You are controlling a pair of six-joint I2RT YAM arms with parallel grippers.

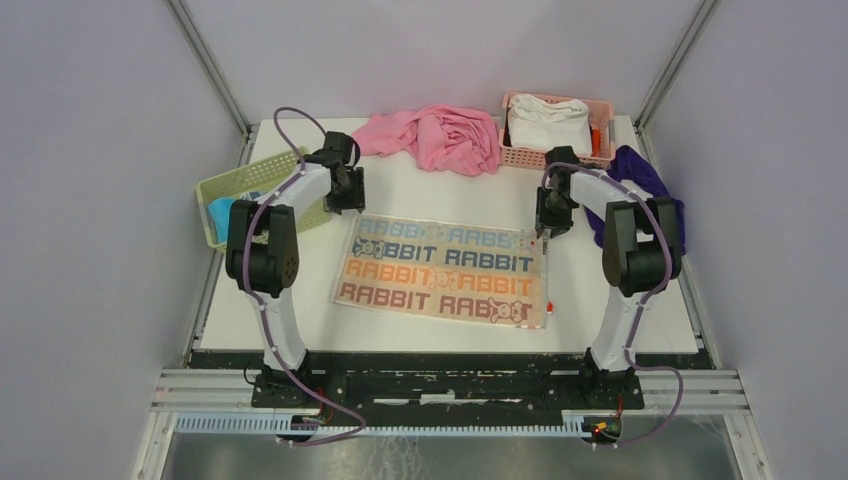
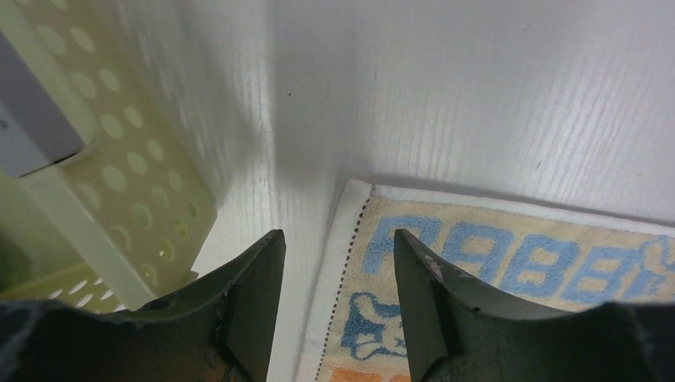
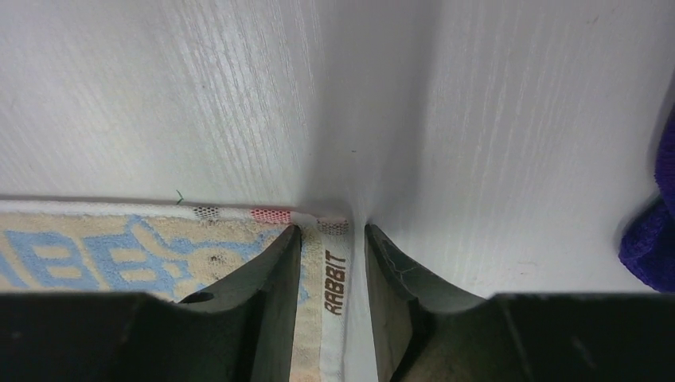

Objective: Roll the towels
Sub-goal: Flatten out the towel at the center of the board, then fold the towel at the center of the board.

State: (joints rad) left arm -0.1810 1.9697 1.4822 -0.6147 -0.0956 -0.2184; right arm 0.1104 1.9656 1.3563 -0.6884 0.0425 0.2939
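The cream towel with blue and orange "RABBIT" lettering lies spread flat in the middle of the table. My left gripper is open and low over its far left corner. In the left wrist view its jaws straddle the towel's left edge. My right gripper is open over the far right corner. Its jaws straddle the white hem strip of the towel, which lies flat. A bright blue towel lies in the green basket. The white towel with dark blue print is partly hidden in the green basket.
A green perforated basket stands at the left, close beside the left gripper. A large pink cloth lies at the back. A pink basket holds a white cloth. A purple cloth lies at the right.
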